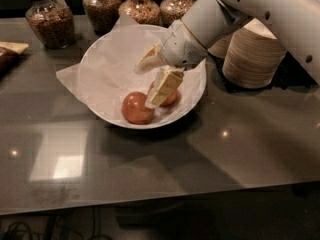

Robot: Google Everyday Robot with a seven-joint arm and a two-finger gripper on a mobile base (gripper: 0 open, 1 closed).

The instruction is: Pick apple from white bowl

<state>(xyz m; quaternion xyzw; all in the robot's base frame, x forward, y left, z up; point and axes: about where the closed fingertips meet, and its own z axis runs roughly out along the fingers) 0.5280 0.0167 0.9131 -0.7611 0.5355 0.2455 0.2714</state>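
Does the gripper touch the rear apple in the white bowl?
Cannot tell. In the camera view the gripper, over the white bowl, has its lower finger across the rear apple, hiding any contact or gap.
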